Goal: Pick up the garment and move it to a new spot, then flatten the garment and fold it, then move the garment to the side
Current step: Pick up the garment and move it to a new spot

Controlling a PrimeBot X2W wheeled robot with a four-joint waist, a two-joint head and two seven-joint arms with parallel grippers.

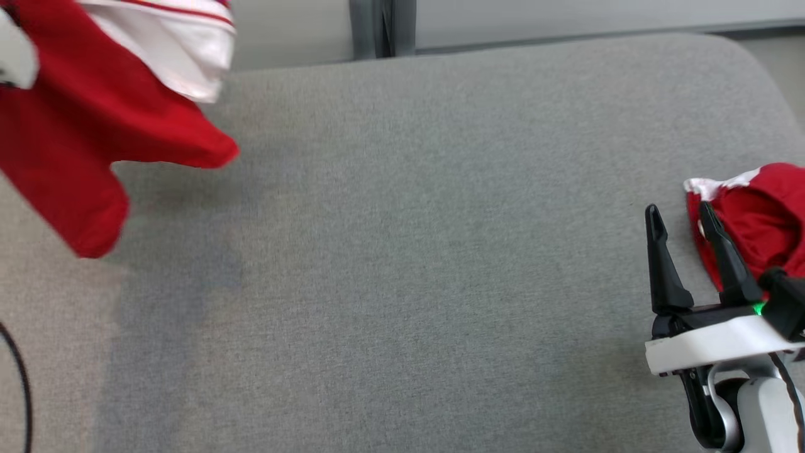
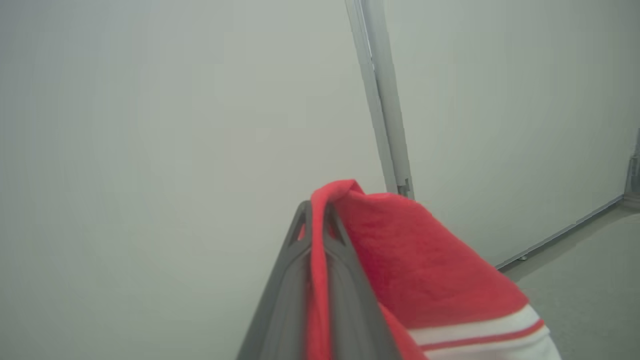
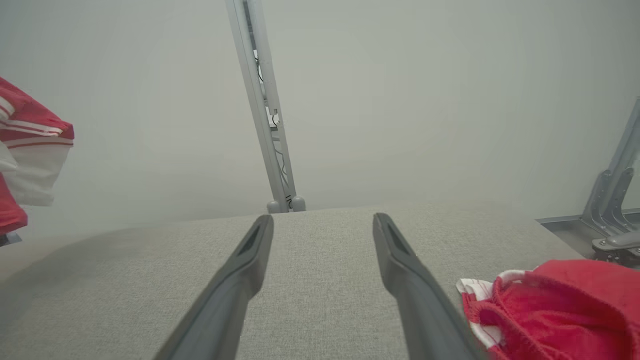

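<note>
Garment count is two, both red with white trim. The first garment (image 1: 82, 126) hangs lifted at the upper left of the head view, above the grey fabric-covered surface (image 1: 409, 264). The left gripper (image 2: 317, 220) is clamped tight on a fold of its red cloth, which runs between the two fingers in the left wrist view. The second garment (image 1: 755, 214) lies crumpled on the surface at its right edge. The right gripper (image 1: 679, 211) is just beside it, its two fingers spread wide and holding nothing. One grey post (image 1: 382, 28) stands beyond the far edge.
</note>
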